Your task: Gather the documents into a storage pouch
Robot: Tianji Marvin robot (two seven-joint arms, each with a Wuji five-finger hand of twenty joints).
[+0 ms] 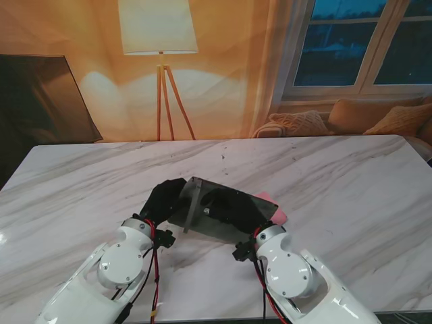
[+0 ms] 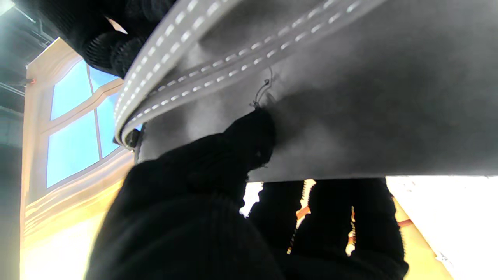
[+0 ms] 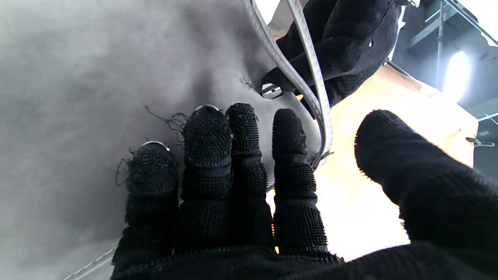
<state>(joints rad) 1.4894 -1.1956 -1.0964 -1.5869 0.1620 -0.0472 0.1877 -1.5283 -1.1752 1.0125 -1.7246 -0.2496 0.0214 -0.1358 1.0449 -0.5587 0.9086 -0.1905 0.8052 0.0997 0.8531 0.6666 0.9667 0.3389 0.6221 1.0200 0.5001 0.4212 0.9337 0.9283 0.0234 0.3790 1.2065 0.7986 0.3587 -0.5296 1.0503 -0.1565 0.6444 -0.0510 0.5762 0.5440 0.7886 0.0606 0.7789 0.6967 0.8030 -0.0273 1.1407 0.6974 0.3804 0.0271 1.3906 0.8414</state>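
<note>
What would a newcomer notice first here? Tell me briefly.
First, the grey felt pouch at the table's middle, held tilted between two black-gloved hands: the left hand grips its left edge, and the right hand has its fingers flat against the felt. Next, a pink item peeks out at the pouch's right, on the white marble table.

Floor lamp point(image 1: 159, 40), sofa cushions point(image 1: 378, 116), window point(image 1: 368, 42)
</note>
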